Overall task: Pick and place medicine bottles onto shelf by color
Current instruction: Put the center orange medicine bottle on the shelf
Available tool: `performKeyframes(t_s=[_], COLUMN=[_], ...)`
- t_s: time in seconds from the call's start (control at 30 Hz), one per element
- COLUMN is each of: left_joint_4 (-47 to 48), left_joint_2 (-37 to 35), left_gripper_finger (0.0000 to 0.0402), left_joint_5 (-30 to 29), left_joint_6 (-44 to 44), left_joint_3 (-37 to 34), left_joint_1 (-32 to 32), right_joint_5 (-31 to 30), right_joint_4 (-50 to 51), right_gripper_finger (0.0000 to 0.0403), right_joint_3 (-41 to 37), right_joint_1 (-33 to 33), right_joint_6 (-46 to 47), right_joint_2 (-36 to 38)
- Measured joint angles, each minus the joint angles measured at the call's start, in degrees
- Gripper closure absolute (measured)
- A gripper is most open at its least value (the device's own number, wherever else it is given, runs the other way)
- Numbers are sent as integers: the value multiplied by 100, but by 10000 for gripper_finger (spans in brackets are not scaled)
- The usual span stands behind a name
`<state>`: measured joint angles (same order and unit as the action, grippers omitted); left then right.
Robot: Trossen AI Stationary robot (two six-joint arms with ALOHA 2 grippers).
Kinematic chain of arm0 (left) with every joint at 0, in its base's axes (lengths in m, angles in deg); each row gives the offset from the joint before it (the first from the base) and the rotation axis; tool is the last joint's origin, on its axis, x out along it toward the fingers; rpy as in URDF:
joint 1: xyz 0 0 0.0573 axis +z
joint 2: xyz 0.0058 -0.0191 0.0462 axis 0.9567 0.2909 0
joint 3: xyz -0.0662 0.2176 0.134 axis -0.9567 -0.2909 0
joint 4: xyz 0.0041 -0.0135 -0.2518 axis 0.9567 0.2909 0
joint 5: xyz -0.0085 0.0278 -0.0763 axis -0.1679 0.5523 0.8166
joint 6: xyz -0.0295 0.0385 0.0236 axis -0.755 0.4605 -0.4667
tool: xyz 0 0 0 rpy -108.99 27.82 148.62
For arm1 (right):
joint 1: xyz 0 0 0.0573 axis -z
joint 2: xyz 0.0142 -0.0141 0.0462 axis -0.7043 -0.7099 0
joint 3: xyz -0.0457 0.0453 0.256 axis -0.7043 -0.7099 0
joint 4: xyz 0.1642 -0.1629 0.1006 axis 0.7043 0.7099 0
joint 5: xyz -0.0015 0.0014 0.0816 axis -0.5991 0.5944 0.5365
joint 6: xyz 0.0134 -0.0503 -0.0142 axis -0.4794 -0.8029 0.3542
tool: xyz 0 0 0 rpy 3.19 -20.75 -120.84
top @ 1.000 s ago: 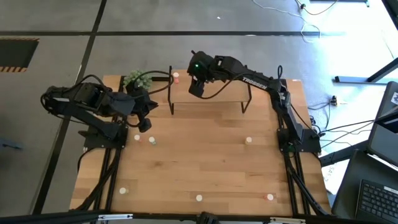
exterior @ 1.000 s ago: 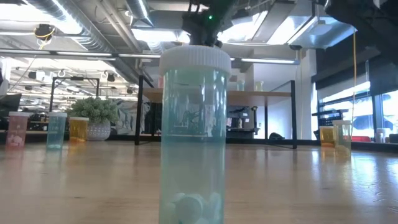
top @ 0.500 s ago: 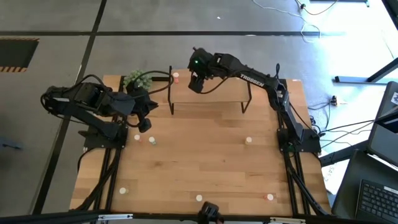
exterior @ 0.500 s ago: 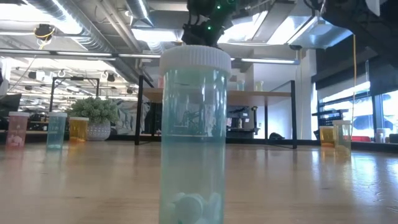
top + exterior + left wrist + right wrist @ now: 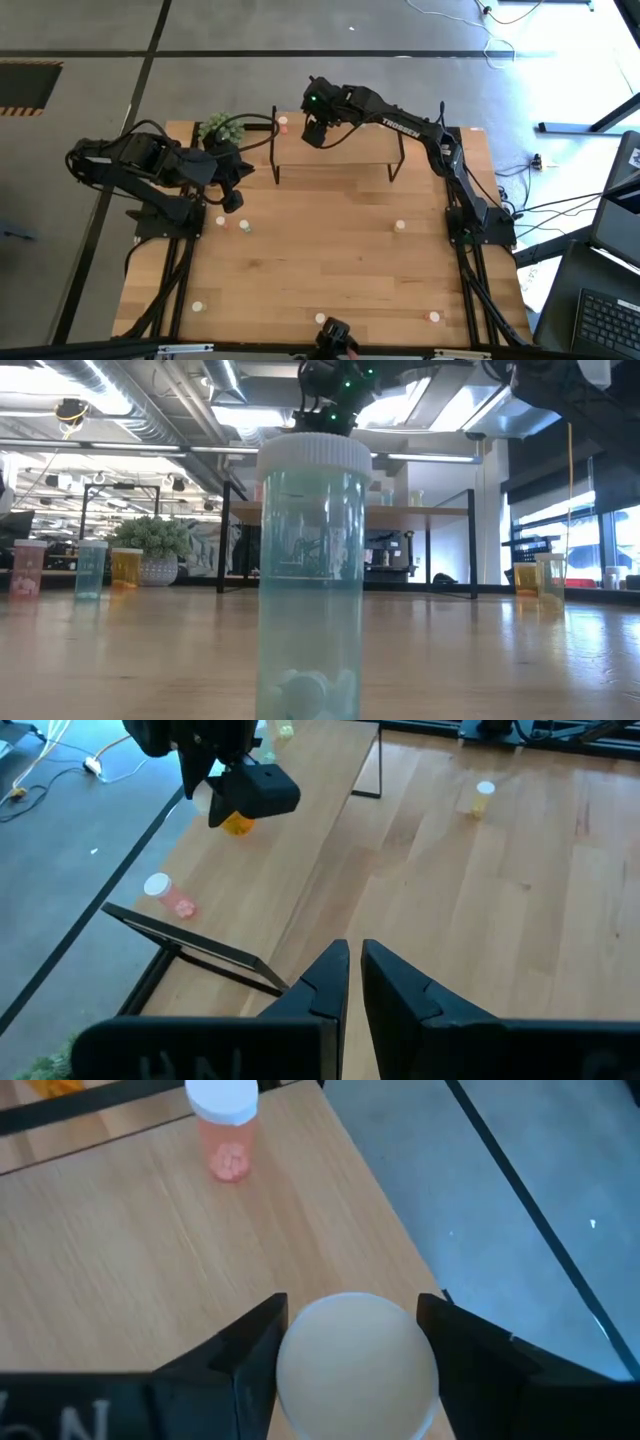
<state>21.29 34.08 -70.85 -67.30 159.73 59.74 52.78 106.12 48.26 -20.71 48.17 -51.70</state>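
wooden table (image 5: 330,270) carries most bottles unsorted (several scattered near its edges). right gripper (image 5: 316,130) hangs over the shelf (image 5: 350,150), fingers clamped on a white-capped bottle (image 5: 357,1365); one pink bottle (image 5: 226,1132) already stands there. left gripper (image 5: 355,982), closed and empty, waits beside the plant (image 5: 220,127).

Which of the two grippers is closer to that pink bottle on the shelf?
The right gripper. It hangs over the shelf beside the pink bottle, gripping another bottle. The left gripper waits off the shelf, near the plant.
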Motion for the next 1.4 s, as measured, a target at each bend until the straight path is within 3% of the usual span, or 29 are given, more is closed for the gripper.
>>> performKeyframes(t_s=[1.4], left_joint_4=[0], left_joint_2=[0], left_gripper_finger=[374], left_joint_5=[0], left_joint_6=[-7], left_joint_3=[0], left_joint_1=[0], right_joint_5=[46], right_joint_4=[352], right_gripper_finger=[169], right_joint_3=[0], right_joint_1=[29], right_joint_6=[472], right_joint_2=[-2])
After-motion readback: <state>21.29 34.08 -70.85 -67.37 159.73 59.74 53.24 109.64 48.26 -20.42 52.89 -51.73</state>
